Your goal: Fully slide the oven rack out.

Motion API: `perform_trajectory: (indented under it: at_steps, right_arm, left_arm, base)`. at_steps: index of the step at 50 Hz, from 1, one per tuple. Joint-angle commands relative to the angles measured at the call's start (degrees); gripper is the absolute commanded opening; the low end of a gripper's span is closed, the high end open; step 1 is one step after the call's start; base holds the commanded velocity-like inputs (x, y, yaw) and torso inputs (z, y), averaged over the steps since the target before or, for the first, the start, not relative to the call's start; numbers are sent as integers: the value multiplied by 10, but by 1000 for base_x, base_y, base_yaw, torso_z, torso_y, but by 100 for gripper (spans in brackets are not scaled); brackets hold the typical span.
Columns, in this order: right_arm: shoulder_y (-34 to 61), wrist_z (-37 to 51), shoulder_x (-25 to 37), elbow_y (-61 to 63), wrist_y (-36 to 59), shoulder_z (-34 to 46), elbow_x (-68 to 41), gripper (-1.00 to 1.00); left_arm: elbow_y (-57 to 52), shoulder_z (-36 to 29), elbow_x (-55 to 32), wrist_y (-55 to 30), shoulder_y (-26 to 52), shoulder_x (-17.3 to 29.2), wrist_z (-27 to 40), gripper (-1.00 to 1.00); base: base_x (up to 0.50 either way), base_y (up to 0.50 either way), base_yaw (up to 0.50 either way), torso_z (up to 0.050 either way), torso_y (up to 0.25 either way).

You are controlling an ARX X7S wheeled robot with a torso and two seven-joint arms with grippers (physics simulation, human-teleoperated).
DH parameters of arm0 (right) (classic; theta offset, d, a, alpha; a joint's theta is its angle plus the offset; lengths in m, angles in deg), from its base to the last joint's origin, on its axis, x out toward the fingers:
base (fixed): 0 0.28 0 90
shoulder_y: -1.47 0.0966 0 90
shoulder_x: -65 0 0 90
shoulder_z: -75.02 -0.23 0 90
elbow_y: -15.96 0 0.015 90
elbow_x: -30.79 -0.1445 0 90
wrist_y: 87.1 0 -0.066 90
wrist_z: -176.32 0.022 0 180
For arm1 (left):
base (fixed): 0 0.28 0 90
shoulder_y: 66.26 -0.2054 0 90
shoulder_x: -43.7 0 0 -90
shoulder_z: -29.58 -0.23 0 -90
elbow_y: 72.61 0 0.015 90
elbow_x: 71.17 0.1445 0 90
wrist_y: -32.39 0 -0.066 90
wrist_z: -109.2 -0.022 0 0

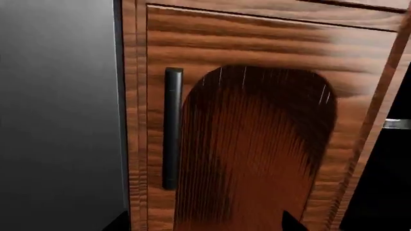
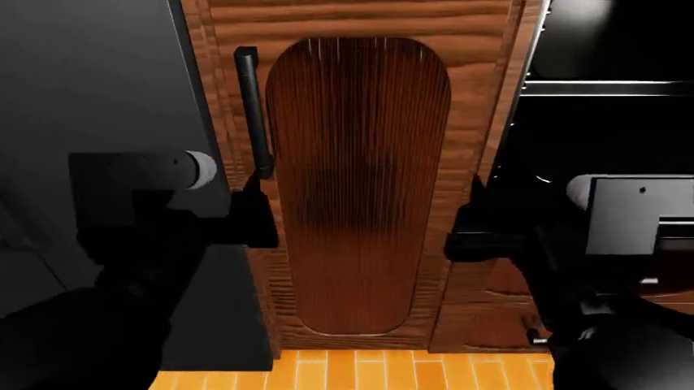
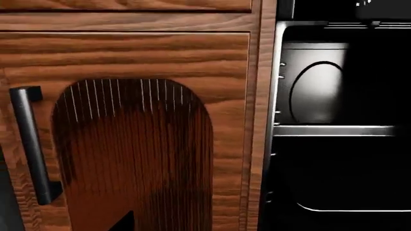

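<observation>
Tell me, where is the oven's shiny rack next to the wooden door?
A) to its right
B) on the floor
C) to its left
A: in the right wrist view the oven rack glints inside the dark oven, right of the wooden cabinet door with its black handle.

Dim renders, deep black shadows, soft blur, faint metallic glints

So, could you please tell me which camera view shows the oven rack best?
The right wrist view: the thin silver-grey metal oven rack spans the open cavity, its pale front edge glinting. The head view catches only a faint bar at its upper right; the left wrist view shows a sliver of pale edge.
</observation>
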State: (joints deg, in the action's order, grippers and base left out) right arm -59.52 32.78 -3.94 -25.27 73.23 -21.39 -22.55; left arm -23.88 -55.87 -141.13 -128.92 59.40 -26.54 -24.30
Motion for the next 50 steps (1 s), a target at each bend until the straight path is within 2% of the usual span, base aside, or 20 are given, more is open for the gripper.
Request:
perform_trajectory:
  at_steps: [1, 6, 10, 17, 22, 31, 39, 50]
  right_arm:
    - [220, 374, 176, 1, 60, 1, -605, 100]
    - [294, 427, 236, -9, 9, 55, -692, 100]
    - [345, 452, 263, -14, -10, 95, -731, 100]
    - [441, 484, 289, -35, -33, 162, -776, 100]
    - [495, 494, 300, -51, -38, 189, -791, 100]
    - [523, 470, 314, -69, -25, 179, -773, 100]
    - [494, 451, 317, -67, -18, 168, -749, 100]
    - [513, 450, 333, -70, -19, 182, -755, 100]
  left_arm:
    - [1, -74, -544, 7, 206, 133, 358, 100]
    - [0, -116, -633, 67, 285, 187, 406, 100]
    - [3, -134, -669, 96, 322, 221, 417, 100]
    - [6, -154, -701, 129, 381, 277, 418, 100]
    - [19, -152, -700, 133, 407, 309, 409, 100]
    - [31, -147, -682, 132, 420, 330, 392, 100]
    - [12, -119, -655, 140, 364, 332, 370, 100]
    - [24, -148, -654, 148, 400, 327, 372, 100]
  base:
    - [0, 0, 0, 0, 0]
    - [0, 0, 0, 0, 0]
    - [0, 0, 0, 0, 0]
    - [0, -3, 0, 0, 0]
    - [0, -419, 0, 0, 0]
    - [0, -443, 0, 0, 0]
    - [0, -476, 0, 0, 0]
    - [0, -500, 0, 0, 0]
